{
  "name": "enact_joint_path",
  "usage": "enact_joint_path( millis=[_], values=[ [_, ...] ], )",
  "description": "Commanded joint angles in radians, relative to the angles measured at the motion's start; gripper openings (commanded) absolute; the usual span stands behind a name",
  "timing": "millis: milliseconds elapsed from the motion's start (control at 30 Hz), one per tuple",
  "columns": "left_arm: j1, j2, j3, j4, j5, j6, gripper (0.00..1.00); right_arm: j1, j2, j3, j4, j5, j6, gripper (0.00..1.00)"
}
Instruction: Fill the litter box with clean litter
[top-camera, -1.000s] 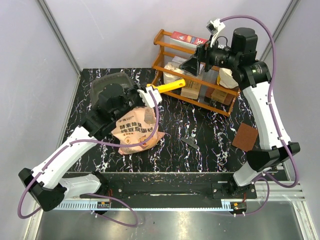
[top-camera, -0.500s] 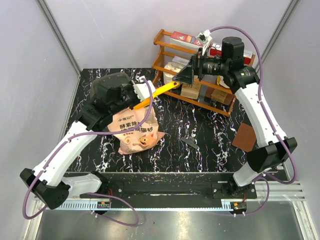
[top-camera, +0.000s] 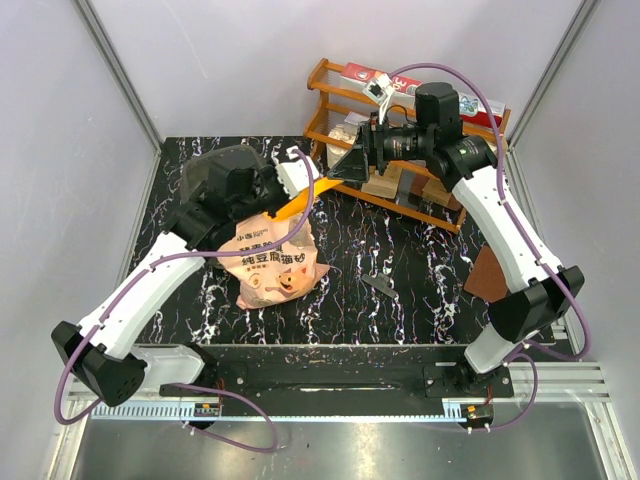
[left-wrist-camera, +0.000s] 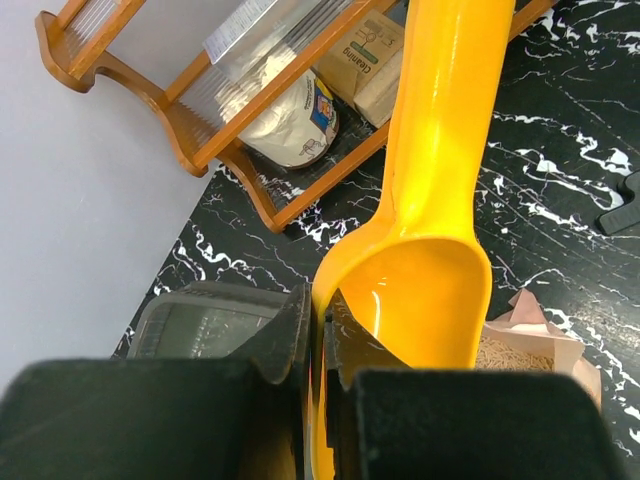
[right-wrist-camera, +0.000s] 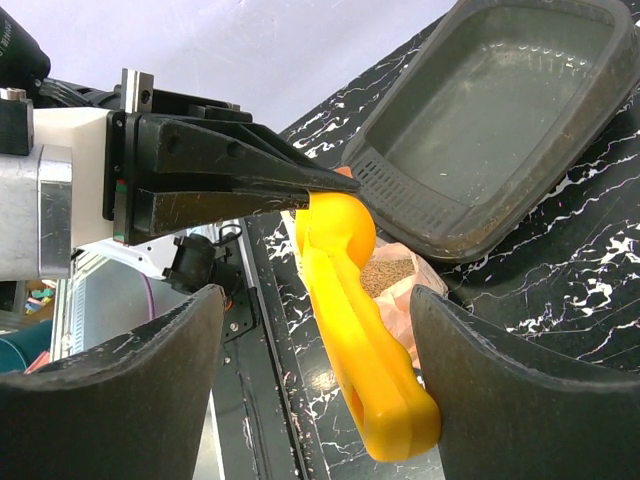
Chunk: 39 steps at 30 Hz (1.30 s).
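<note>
My left gripper (left-wrist-camera: 322, 312) is shut on the rim of the yellow-orange scoop (left-wrist-camera: 428, 285), whose bowl is empty. The scoop's handle (right-wrist-camera: 362, 352) passes between the fingers of my right gripper (right-wrist-camera: 316, 296), which is open; its end lies close to the right-hand finger (right-wrist-camera: 520, 400). Under the scoop stands the open pink bag (top-camera: 270, 262) with clean litter (right-wrist-camera: 385, 275) showing in its mouth. The dark grey litter box (right-wrist-camera: 490, 110) sits just beyond the bag and looks empty. In the top view my left arm covers most of the litter box (top-camera: 205, 165).
A wooden rack (top-camera: 400, 130) with boxes and bags stands at the back, right behind my right gripper (top-camera: 342, 168). On the table's right side lies a brown square pad (top-camera: 490, 275). A small dark object (top-camera: 378, 286) lies near the middle.
My right gripper has come left from the rack and now straddles the scoop's handle, its fingers a little narrower. The left arm has lowered the scoop and tilted it over the bag.
</note>
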Motion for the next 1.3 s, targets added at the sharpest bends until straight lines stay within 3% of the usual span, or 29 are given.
enact_joint_path(
  millis=[0,200,400,833,967,1167,1200,1233,1267],
  values=[
    [0.001,0.007,0.054,0.088,0.015,-0.058,0.00,0.021,-0.013,-0.001,0.007,-0.014,-0.006,0.79],
    [0.001,0.013,0.053,0.108,0.027,-0.101,0.00,0.021,-0.011,-0.013,0.009,-0.012,0.003,0.75],
    [0.001,0.018,0.038,0.134,0.046,-0.122,0.00,0.021,-0.001,-0.013,0.012,-0.026,0.014,0.60],
    [0.001,0.022,0.031,0.161,0.044,-0.136,0.00,0.021,-0.002,-0.038,0.004,-0.017,0.000,0.48],
    [0.001,0.022,0.027,0.161,0.044,-0.136,0.00,0.021,-0.004,-0.041,0.009,-0.025,0.000,0.40],
    [0.001,0.024,0.025,0.160,0.058,-0.135,0.00,0.021,-0.001,-0.042,0.038,-0.044,0.008,0.15],
    [0.001,0.026,0.030,0.155,0.063,-0.132,0.02,0.021,-0.001,-0.042,0.041,-0.048,0.005,0.10],
    [0.001,0.026,0.034,0.137,0.067,-0.124,0.26,0.019,-0.001,-0.038,0.044,-0.046,0.002,0.00],
    [0.001,0.022,0.039,0.123,0.075,-0.115,0.42,0.018,-0.001,-0.033,0.039,-0.035,-0.003,0.00]
  ],
)
